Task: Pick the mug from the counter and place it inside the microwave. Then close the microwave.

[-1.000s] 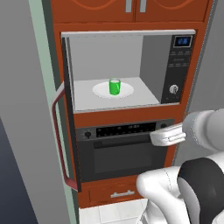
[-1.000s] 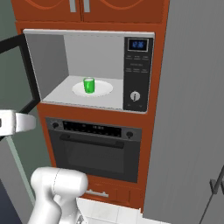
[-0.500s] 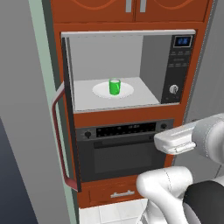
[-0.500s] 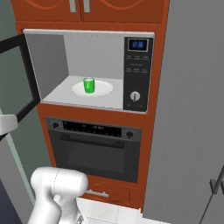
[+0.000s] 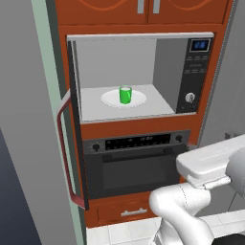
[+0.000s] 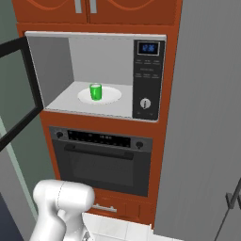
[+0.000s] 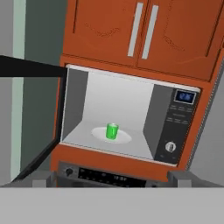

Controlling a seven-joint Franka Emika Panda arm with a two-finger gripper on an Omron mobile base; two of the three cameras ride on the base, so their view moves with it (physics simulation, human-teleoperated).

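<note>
Left base view shows the microwave built into reddish cabinets above a black wall oven, its cavity open. The door is swung fully out to the left, its red handle facing the room. The white plate lies mid-floor in the cavity, and the mug stands upright on it, well inside the opening. The placing step appears complete; closing the door is the step outstanding. The arm sits low at the right, below the cavity and apart from the door. The gripper's fingers are spread wide and carry nothing. Recommendation: bring the hand round to the outer face of the door near its free edge and push in a steady arc toward the frame. Contact close to the hinge would give poor leverage.
</note>
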